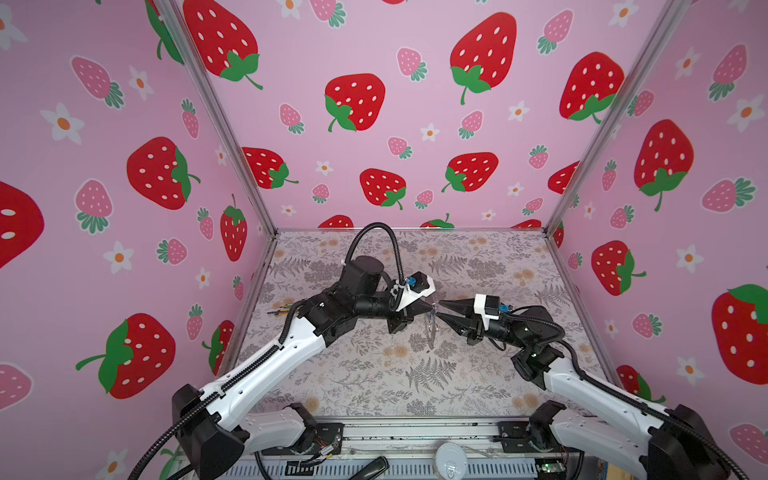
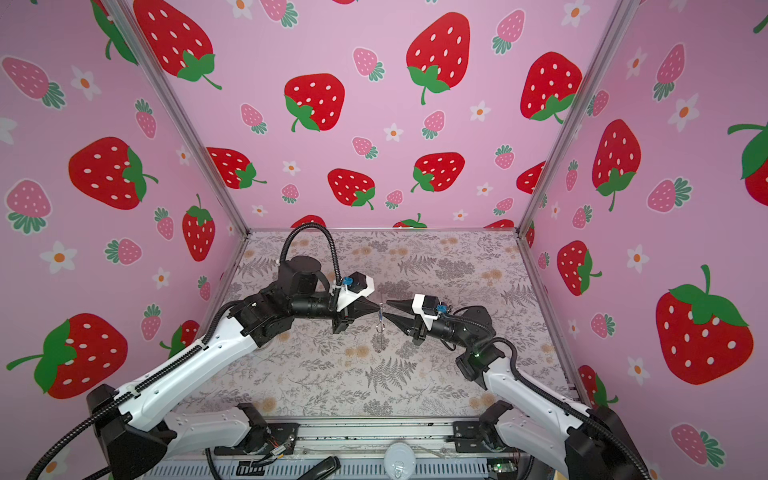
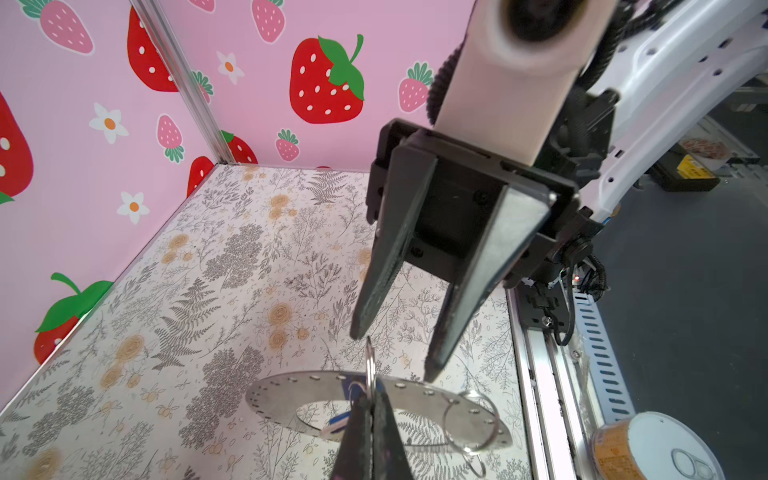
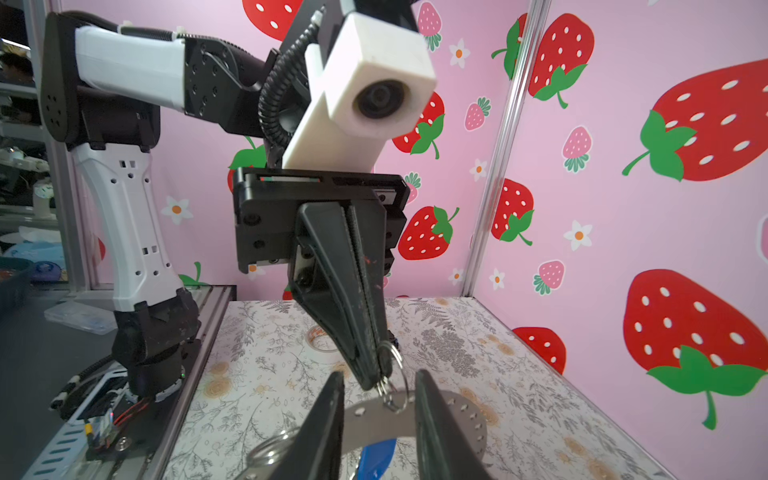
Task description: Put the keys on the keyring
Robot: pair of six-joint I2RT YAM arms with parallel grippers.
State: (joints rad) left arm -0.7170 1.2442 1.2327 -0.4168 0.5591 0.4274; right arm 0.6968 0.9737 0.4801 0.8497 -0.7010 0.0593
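The keyring, a large flat grey ring with small holes round its band, hangs above the table. In both top views it shows edge-on. My left gripper is shut on a small split ring threaded through the band. My right gripper faces it, open, with a finger on either side of the left gripper's tip, touching nothing. The key's blue head shows under the keyring; I cannot tell how it is attached.
A second, larger split ring hangs on the keyring's band. A bundle of thin tools lies at the table's left edge. A tape roll lies on the table. A can stands beyond the front rail. Pink walls enclose three sides.
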